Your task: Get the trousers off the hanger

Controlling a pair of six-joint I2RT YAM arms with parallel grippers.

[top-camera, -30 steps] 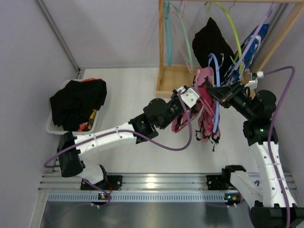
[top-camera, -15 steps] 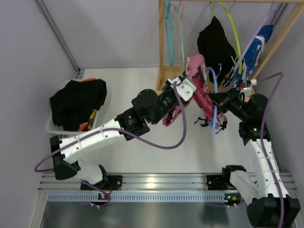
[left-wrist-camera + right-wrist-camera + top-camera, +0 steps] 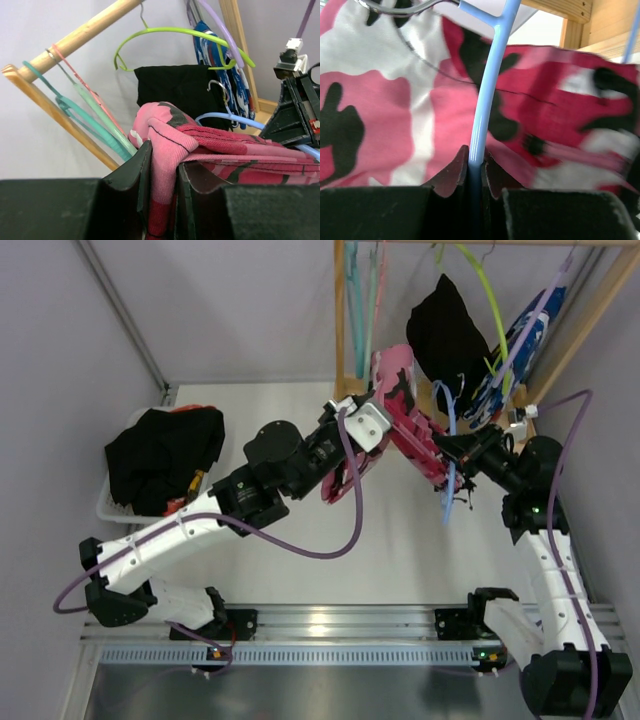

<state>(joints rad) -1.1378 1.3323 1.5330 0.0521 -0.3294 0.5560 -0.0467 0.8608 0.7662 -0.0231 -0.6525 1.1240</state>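
The pink-red camouflage trousers (image 3: 402,430) are stretched out between my two grippers, still looped over a light blue hanger (image 3: 447,455). My left gripper (image 3: 378,410) is shut on a fold of the pink cloth (image 3: 165,150), which fills the gap at the left gripper (image 3: 162,172). The right gripper (image 3: 455,448) is shut on the blue hanger's bar (image 3: 487,90); in the right wrist view the bar runs down into the right gripper (image 3: 476,162), with camouflage cloth (image 3: 395,115) behind it. Black trousers (image 3: 445,330) hang on a green hanger, blue-and-white trousers (image 3: 525,350) on a lilac one.
The wooden rack (image 3: 345,340) stands at the back right, with bare teal and pink hangers (image 3: 362,290) on its rail. A white basket (image 3: 110,505) holding black clothes sits at the left by the wall.
My left gripper has pulled the pink trousers left and toward the back, stretching them out from the blue hanger. The right gripper has moved slightly down with the hanger.
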